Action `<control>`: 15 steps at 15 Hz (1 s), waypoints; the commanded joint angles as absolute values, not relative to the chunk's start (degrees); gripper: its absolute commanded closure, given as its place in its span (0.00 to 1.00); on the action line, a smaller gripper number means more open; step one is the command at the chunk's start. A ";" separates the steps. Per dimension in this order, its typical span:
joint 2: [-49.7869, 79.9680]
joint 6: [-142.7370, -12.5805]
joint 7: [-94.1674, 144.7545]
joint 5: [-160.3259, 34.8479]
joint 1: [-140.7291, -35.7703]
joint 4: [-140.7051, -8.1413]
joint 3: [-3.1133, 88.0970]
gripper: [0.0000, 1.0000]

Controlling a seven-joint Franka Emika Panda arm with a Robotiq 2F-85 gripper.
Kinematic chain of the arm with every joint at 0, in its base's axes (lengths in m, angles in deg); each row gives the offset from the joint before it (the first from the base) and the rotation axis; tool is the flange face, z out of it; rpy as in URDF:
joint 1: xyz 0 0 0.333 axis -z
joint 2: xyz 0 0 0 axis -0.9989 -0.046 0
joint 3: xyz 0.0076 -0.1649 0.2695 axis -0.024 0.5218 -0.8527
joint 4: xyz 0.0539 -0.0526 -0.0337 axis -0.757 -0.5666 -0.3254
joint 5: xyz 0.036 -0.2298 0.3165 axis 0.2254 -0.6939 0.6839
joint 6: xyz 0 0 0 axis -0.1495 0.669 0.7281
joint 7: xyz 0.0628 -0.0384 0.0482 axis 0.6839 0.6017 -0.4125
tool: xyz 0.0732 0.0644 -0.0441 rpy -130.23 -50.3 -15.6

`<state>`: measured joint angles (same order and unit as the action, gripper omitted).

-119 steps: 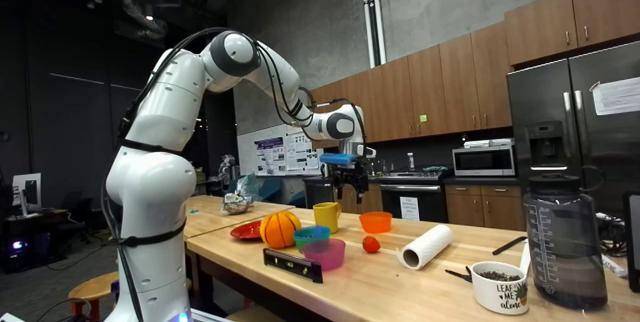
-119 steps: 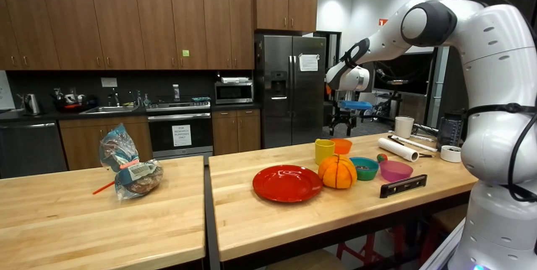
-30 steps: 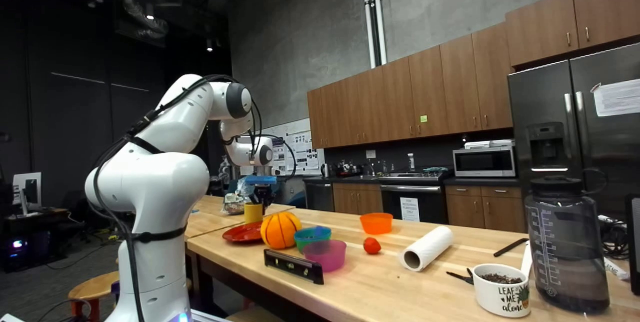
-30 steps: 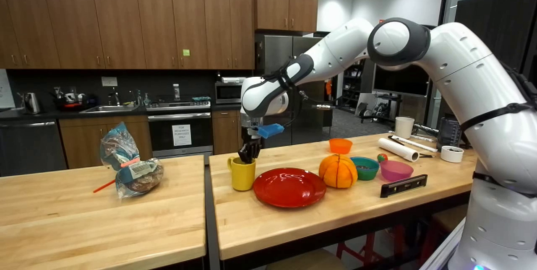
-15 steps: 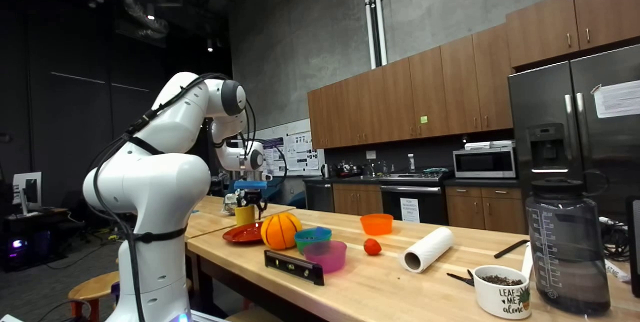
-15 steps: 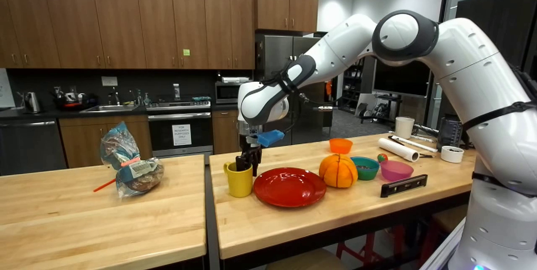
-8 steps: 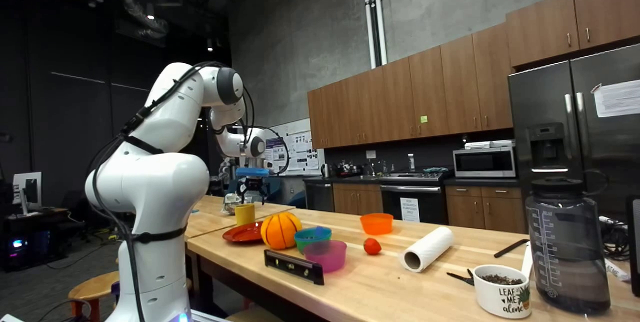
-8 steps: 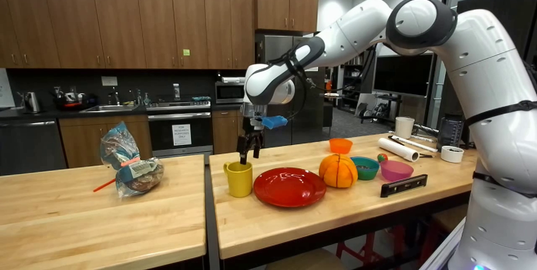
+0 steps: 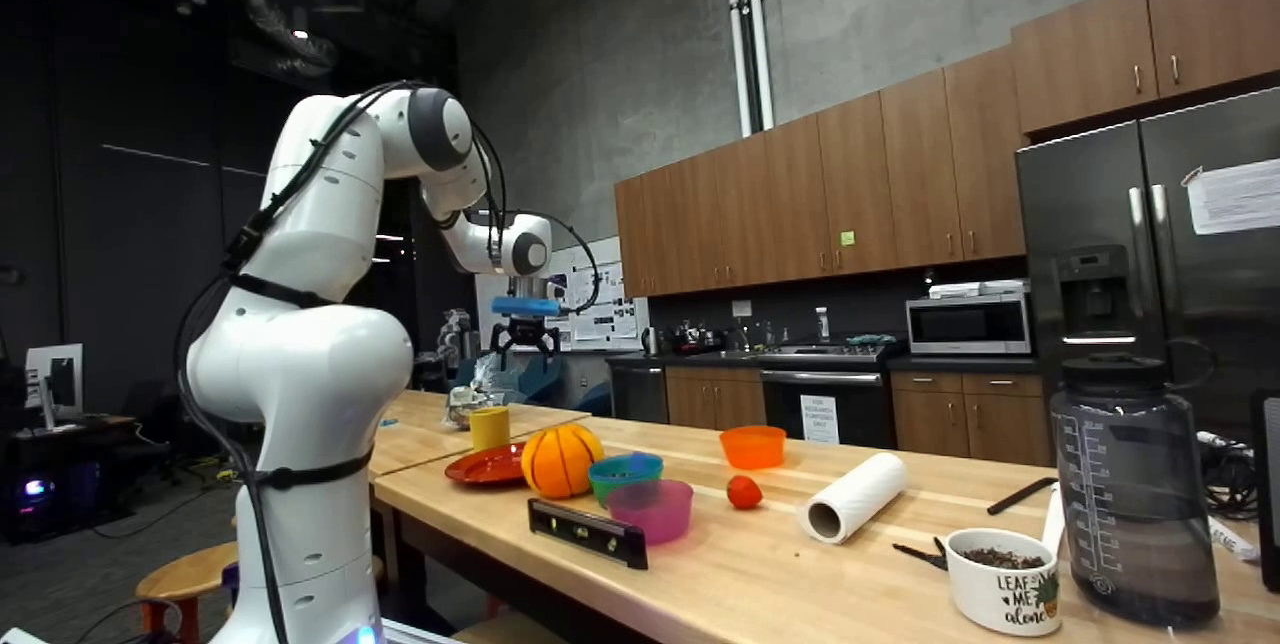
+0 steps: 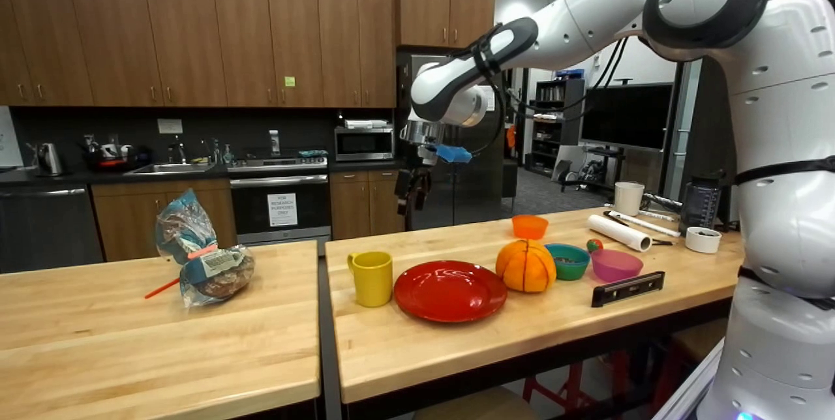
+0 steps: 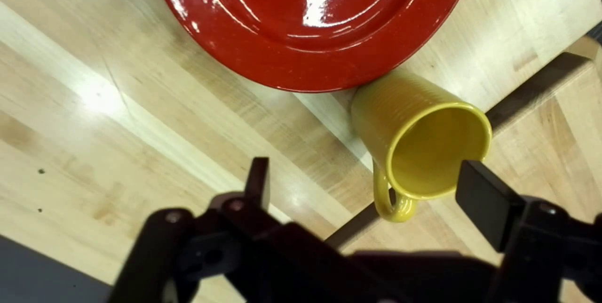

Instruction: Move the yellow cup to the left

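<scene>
After my gripper (image 9: 525, 352), wide and empty, rose clear, I recorded the yellow cup (image 10: 373, 280) upright just beside the red plate (image 10: 450, 293) and judged the move likely complete.

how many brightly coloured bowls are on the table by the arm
3: the pink bowl behind the black level, the teal bowl next to the pink one, and the orange bowl farther back, in both exterior views. Another could be hidden behind something.
</scene>
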<state>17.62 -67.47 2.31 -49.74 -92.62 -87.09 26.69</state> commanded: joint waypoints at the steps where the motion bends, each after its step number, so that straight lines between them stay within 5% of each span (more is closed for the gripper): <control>1: 23.94 -67.33 -1.46 -46.17 -90.01 -93.27 28.44 0.00; 15: 36.32 -66.82 -10.05 -37.94 -85.15 -108.30 39.34 0.00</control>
